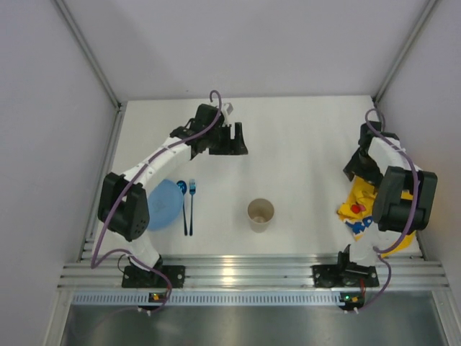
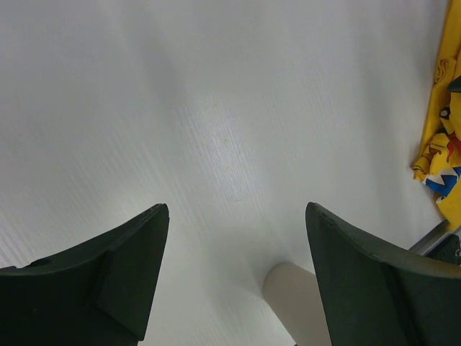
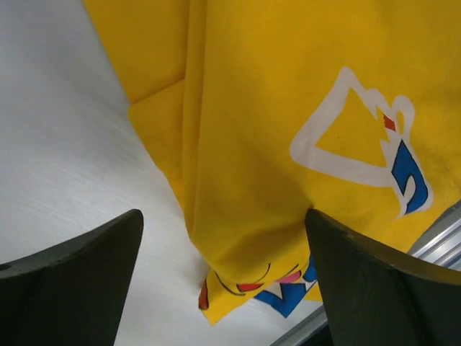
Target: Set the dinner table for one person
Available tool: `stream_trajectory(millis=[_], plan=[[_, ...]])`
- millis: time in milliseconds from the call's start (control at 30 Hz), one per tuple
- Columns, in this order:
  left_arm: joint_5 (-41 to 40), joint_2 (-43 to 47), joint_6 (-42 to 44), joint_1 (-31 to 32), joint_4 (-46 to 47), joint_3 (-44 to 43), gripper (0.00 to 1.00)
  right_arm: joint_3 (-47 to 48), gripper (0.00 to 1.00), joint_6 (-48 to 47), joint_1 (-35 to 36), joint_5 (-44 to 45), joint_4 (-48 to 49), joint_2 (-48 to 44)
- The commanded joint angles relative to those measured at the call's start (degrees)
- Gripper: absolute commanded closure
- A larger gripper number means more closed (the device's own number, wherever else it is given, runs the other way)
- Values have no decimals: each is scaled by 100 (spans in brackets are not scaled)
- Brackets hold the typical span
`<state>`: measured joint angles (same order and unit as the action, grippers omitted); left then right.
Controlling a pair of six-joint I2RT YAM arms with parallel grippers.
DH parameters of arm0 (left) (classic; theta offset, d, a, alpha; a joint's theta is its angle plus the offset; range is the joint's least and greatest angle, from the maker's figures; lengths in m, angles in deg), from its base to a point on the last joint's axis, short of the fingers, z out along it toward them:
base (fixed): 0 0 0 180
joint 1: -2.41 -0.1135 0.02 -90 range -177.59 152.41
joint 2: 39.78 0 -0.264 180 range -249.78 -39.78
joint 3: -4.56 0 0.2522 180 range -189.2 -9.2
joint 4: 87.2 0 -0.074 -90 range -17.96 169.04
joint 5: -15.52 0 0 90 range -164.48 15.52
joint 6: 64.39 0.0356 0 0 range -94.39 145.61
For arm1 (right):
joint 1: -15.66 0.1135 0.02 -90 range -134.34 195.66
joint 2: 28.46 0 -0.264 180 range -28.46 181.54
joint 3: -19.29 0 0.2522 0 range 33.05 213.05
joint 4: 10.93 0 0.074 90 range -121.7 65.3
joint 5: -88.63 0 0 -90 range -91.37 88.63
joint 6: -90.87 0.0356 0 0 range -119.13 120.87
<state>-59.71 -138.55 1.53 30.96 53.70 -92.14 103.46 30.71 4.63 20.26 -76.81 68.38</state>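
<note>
The dinner table (image 1: 302,144) is a white top. On its left lie a blue plate (image 1: 162,204), a blue spoon (image 1: 184,205) and a blue fork (image 1: 192,205). A tan paper cup (image 1: 261,214) stands near the middle front. My left gripper (image 1: 234,144) hovers open over the bare far middle; in the left wrist view my left gripper (image 2: 236,209) holds nothing, with the cup (image 2: 295,303) low between the fingers. My right gripper (image 1: 358,173) hangs open over a crumpled yellow printed cloth (image 1: 360,209). In its own view my right gripper (image 3: 223,213) straddles a fold of the cloth (image 3: 288,108).
Grey panels wall the table on the left, back and right. A silver aluminium rail (image 1: 245,274) runs along the near edge and carries both arm bases. The cloth (image 2: 443,144) lies against the right front corner, partly under the right arm's elbow.
</note>
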Motion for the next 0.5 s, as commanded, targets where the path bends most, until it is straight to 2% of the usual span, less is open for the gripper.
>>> stream_trajectory(millis=[0,67,100,167,200,267,300,467], plan=[[211,375,140,10,197,93,18,-220,12,126,-49,263,342,160],[211,384,192,1,153,102,18,-414,25,171,-49,281,457,248],[211,375,201,10,152,102,19,-466,43,179,-49,272,492,265],[185,366,219,10,144,85,19,-563,61,197,-40,254,519,327],[193,340,228,10,126,59,19,-590,80,206,-40,272,501,336],[185,305,263,1,91,-29,19,-608,96,250,-40,342,422,336],[185,296,280,1,47,-56,19,-616,100,241,-31,420,413,240],[167,314,254,10,47,-100,19,-897,100,22,-14,335,693,-165]])
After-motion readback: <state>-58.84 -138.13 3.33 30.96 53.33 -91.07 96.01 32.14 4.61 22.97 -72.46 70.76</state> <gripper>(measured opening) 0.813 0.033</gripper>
